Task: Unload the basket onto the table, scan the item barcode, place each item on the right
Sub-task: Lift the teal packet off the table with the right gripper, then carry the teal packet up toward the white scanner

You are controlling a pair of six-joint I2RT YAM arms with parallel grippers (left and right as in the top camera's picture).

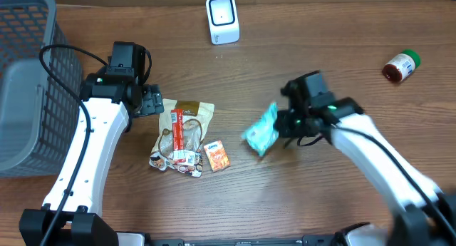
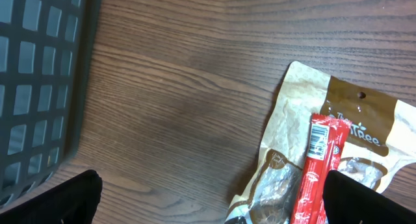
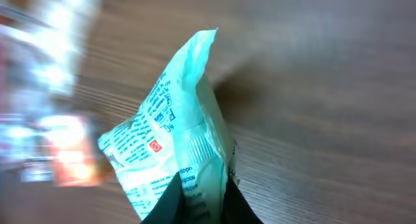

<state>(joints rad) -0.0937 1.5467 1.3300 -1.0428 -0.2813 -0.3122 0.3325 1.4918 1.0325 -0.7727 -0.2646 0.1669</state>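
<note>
The packet [image 1: 261, 132] in the right tool [image 1: 281, 126] is mint green with dark print and a red mark. Beside the left tool [image 1: 152, 102] lie a tan-and-brown pouch [image 1: 191, 115] and a red stick [image 1: 177, 137]. The desk [image 1: 320, 46] is brown woodgrain.

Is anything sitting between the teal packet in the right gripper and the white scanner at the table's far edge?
Nothing visible. The right gripper is pinching the teal packet, and only bare table lies between it and the white scanner. The brown pouch lies off to the left of that line.
</note>
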